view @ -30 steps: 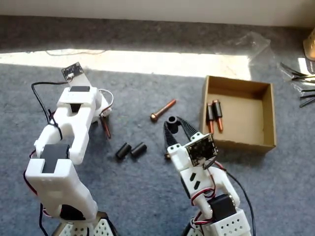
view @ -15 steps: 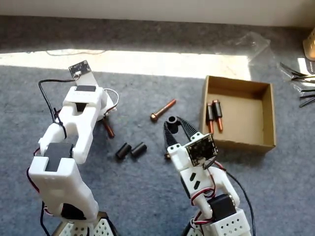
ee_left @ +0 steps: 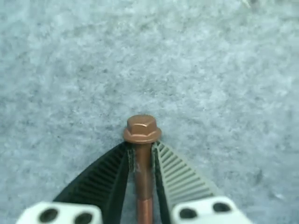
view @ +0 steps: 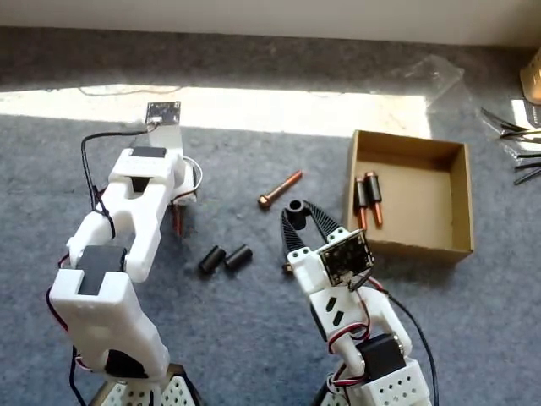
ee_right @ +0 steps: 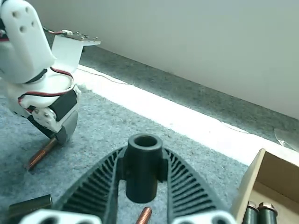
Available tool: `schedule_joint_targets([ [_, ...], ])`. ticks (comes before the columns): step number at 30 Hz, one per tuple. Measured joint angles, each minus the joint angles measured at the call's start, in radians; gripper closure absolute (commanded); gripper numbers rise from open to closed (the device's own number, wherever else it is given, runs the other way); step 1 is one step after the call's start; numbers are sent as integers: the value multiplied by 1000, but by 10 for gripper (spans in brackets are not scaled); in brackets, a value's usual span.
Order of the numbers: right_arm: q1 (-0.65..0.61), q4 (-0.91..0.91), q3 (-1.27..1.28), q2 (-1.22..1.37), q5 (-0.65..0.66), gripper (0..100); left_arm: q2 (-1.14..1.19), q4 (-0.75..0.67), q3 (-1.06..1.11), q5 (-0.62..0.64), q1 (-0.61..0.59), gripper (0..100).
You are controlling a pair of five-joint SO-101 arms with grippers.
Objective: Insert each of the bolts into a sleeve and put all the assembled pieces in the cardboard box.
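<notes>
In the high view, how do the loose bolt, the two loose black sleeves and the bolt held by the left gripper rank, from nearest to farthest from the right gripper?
1. The loose bolt, just beyond the right gripper, on the wall side.
2. The two loose black sleeves, lying between the two arms.
3. The held bolt, in the left gripper, farthest off.

surface: a grey, carpet-like tabletop (view: 254,338) is seen | wall: a pale wall (view: 254,13) is seen at the far edge | light: a bright sunlit band (view: 296,110) is cast near the wall, with a shaded strip (view: 254,51) left between
</notes>
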Motion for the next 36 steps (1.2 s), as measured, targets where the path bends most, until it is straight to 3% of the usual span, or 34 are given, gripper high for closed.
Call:
schedule_joint_targets([
  [15,0,0,0,0,0,993,0,0,0,-242,0,995],
  [23,0,0,0,0,0,993,2,0,0,-437,0,995],
  [36,0,0,0,0,0,993,8,0,0,-454,0,995],
])
